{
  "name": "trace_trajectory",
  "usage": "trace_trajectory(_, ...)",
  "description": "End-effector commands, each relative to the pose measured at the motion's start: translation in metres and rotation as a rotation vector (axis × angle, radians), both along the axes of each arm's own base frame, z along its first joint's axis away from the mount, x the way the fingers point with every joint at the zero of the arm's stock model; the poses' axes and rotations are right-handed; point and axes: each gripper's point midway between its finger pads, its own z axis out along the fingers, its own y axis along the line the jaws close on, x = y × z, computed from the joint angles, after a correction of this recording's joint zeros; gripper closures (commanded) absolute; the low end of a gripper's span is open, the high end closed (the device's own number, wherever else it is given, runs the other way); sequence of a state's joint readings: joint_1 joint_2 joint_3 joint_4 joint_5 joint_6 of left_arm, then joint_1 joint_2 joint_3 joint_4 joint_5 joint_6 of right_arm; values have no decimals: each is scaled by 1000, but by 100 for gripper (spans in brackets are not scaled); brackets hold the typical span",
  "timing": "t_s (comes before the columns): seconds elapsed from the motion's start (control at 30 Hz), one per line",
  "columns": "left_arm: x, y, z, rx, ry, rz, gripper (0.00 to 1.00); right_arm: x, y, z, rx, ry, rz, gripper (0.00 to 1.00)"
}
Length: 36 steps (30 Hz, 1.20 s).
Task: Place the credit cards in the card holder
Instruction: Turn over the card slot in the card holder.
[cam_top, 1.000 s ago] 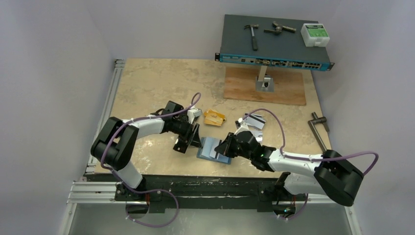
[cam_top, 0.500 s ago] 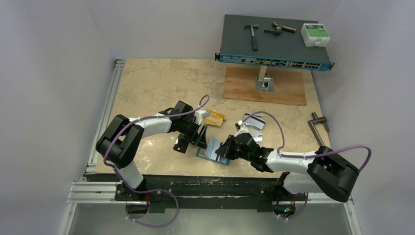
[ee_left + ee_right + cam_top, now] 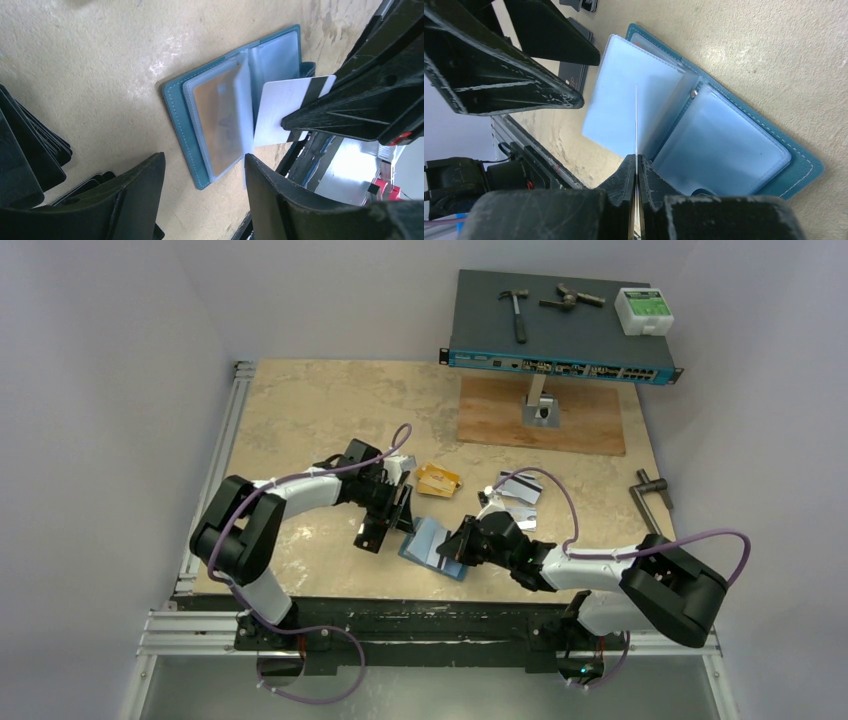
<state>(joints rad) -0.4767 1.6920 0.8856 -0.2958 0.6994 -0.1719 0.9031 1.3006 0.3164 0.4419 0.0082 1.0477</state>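
The holder [image 3: 435, 546] lies open on the bench [image 3: 300, 410], near the 6 o'clock edge, between the two tools. Its teal cover is flat on the surface and its pale clear leaves face up. In the left wrist view one leaf stands half raised along the middle fold.

The right tool [image 3: 458, 544] is at 3 o'clock of the holder. It is clenched on a white card [image 3: 280, 107] with a black stripe, and it grips the card at the striped end. The free end of the card reaches over the holder's pocket page beside the fold. In the right wrist view the card [image 3: 636, 120] is seen edge-on, as a thin line over the fold. Whether its edge is already inside a pocket, I cannot tell.

The left tool [image 3: 388, 523] is at 9 o'clock of the holder, low over the bench. It is released: the jaws stand apart and nothing is between them. It does not touch the holder.

Orange cards [image 3: 438, 479] lie at 12 o'clock of the holder, well apart from it. Silver cards [image 3: 520, 487] lie at 2 o'clock. Black cards [image 3: 35, 150] are in a stack just beside the left tool.

At 1 o'clock of the bench a switch [image 3: 560, 340] is raised on a stand, and a hammer [image 3: 516, 310] lies on it.
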Motion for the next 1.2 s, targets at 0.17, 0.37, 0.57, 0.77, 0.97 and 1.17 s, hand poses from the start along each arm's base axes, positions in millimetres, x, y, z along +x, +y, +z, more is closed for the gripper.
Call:
trace_trajectory(0.17,6,-10,24,-79,-22,17,43,3,4,3,32,-19,-3,100)
trace_trajectory(0.37,3,-10,11,-53,31,31,41,3,1,-1,44,-7,-19,100)
trace_trajectory(0.57,6,-2,-16,88,48,82,37,9,-17,0,68,0,-70,100)
trace_trajectory(0.77,6,-11,-22,98,70,80,33,7,-28,-12,51,26,-82,100)
trace_trajectory(0.97,1,-15,-33,88,108,75,32,5,-23,-23,54,54,-60,100)
trace_trajectory(1.17,-3,-23,-24,29,135,69,34,-1,-25,-42,42,99,-62,100)
